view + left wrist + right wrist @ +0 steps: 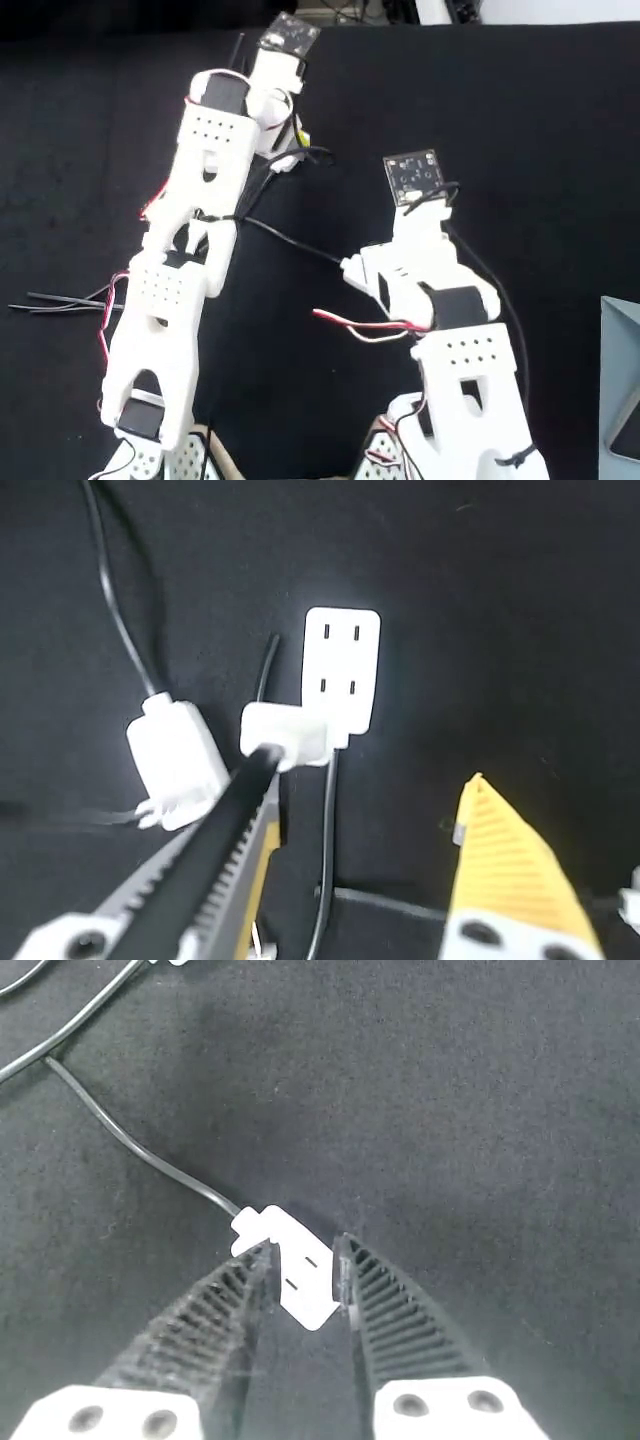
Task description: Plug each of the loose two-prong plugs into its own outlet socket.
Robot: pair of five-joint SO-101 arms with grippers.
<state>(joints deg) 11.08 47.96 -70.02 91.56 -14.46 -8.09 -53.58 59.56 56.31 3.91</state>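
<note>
In the left wrist view a white outlet strip (342, 665) lies flat on the black cloth, its paired slots bare. A small white plug (287, 736) rests against the strip's near end, and a second, larger white plug (175, 760) on a black cord lies beside it. My left gripper (370, 768) is open wide, and its black finger (235, 830) overlaps the small plug in view. My right gripper (302, 1250) is shut on a white outlet socket (300, 1275), whose black cord (130, 1140) trails away. In the high view this socket (352, 268) sits under the right arm.
Thin loose wires (60, 300) lie on the cloth at the left. A grey box (622, 380) stands at the right edge. Both arm bases crowd the near edge. Open black cloth stretches to the far right.
</note>
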